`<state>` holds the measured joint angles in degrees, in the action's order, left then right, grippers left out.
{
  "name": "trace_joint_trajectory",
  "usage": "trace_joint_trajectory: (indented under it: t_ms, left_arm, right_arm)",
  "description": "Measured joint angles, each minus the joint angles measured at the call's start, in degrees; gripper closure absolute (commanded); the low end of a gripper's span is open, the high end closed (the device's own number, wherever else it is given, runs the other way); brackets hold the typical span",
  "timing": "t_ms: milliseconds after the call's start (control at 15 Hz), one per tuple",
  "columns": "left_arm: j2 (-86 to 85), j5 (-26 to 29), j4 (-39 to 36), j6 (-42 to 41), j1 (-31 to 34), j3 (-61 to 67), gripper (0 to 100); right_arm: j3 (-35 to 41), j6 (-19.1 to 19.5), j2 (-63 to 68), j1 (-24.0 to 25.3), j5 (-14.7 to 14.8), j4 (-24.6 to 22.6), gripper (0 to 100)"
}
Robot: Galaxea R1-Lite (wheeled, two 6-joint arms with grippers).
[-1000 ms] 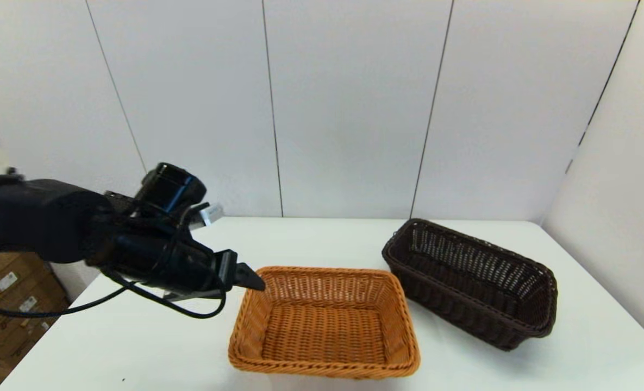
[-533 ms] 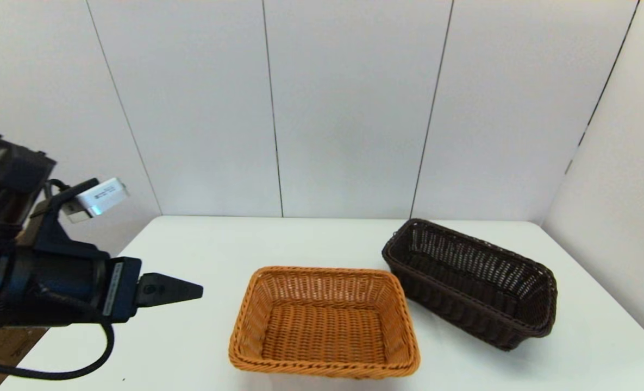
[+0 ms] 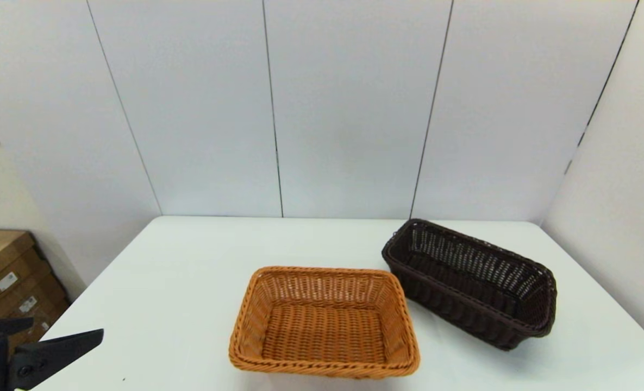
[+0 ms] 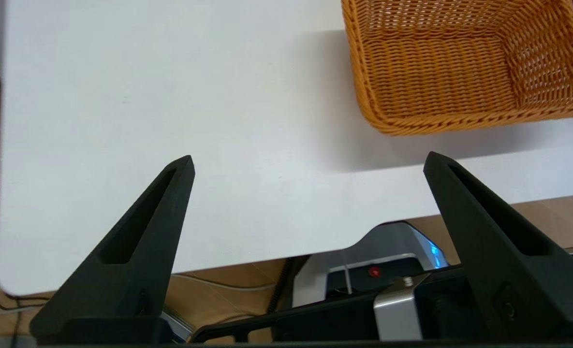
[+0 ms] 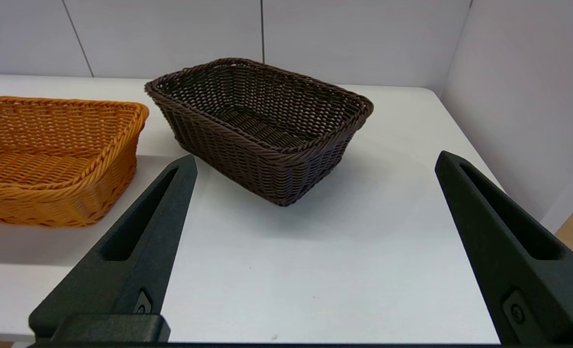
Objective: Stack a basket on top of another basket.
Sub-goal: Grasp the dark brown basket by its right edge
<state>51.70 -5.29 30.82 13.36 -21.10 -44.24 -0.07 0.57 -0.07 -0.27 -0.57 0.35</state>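
Dark brown basket (image 3: 471,282) sits on the surface (image 3: 164,282) just right of the orange-tan basket (image 3: 324,323), not yet stacked. We judge it light, stiff; grab the braided rim. Left hand (image 4: 308,166), spread wide w/ nothing held, has pulled up and back to the near-left corner; right hand (image 5: 315,162) likewise gapes, facing the dark one.
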Motion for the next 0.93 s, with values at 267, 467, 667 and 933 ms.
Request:
trace_joint_trajectory:
  t_ms: [267,467,667,933]
  left_arm:
    - [-11.8,1.55,2.22,-11.36,9.14,2.34,0]
    - [-20.04,1.88,2.3,-16.36,14.57,4.44,0]
    - [-28.7,1.77,2.08,-18.57,16.57,7.56,0]
    - [-36.46,1.66,0.63,-18.35,18.9,12.11,0]
  right_arm:
    - [0.0,0.02,0.0,0.0,-0.02,-0.02,0]
    - [0.0,0.0,0.0,0.0,0.02,-0.02,0]
    - [0.0,0.02,0.0,0.0,-0.02,-0.02,0]
    - [0.0,0.02,0.0,0.0,-0.02,-0.02,0]
